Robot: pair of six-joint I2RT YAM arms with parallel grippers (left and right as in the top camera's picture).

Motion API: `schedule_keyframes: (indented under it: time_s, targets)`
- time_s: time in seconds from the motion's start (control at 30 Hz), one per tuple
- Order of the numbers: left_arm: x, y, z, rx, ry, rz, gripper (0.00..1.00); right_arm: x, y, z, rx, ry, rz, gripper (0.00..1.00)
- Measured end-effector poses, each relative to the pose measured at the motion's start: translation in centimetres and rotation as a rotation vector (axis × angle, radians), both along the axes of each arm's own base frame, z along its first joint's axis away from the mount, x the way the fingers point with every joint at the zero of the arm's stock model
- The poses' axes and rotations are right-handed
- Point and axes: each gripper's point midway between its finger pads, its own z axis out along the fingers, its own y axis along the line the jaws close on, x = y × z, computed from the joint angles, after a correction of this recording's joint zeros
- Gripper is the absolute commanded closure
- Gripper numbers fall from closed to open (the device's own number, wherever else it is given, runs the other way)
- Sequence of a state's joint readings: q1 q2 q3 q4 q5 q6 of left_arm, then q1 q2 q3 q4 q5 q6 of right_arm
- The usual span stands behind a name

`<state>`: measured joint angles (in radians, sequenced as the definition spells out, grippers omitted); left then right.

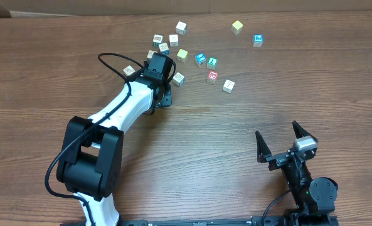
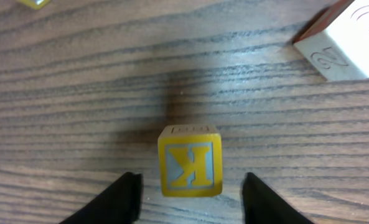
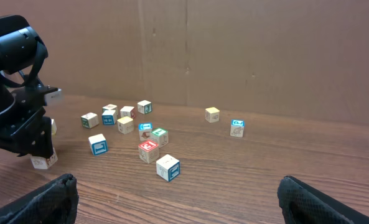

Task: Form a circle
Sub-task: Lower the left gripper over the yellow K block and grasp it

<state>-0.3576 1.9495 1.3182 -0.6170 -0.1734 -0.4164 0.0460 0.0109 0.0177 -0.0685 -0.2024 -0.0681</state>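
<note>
Circle (image 1: 164, 46) is what I'm calling a loose clump of small cream cubes at the far side of the tabletop (image 1: 60, 44), just beyond the left arm's wrist; from overhead I cannot tell whether those cubes touch one another. My left hand (image 2: 190, 180) is down at the near edge of that clump, with the fingers set moderately apart. Through its wrist camera I see a yellow-bordered K cube (image 2: 190, 168) standing squarely between the two fingers, with bare wood showing on both sides, so nothing is gripped. A white cube (image 2: 336, 43) lies tilted to the upper right of that view, apart from the K cube. To the right of the clump other cubes are scattered: a blue-faced cube (image 1: 200, 58) just beside a green-faced one (image 1: 212, 62), a red-faced cube (image 1: 212, 76) nearer to me, and a plain yellow cube (image 1: 237, 26) farther out. My right hand (image 1: 276, 129) hangs near the front right of the tabletop, well apart from all the cubes, fingers spread wide and empty.
</note>
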Motion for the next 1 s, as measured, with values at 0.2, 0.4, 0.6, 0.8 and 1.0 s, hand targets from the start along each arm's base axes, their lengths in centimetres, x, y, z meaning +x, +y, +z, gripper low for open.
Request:
schedule_keyframes:
  time_s: [0.2, 0.4, 0.6, 0.8, 1.0]
  targets:
    - [0.5, -0.2, 0.1, -0.009, -0.020, 0.004, 0.72, 0.0, 0.0, 0.0, 0.000, 0.000, 0.000, 0.00]
    - [0.5, -0.2, 0.2, -0.010, -0.024, 0.004, 0.72, 0.0, 0.0, 0.0, 0.000, 0.000, 0.000, 0.00]
    - [1.2, -0.4, 0.4, -0.020, -0.052, 0.005, 0.79, 0.0, 0.0, 0.0, 0.000, 0.000, 0.000, 0.00]
    - [1.5, -0.5, 0.6, -0.022, -0.067, 0.004, 0.56, 0.0, 0.0, 0.0, 0.000, -0.001, 0.000, 0.00]
    - [1.4, -0.5, 0.4, -0.024, -0.065, 0.008, 0.55, 0.0, 0.0, 0.0, 0.000, 0.000, 0.000, 0.00]
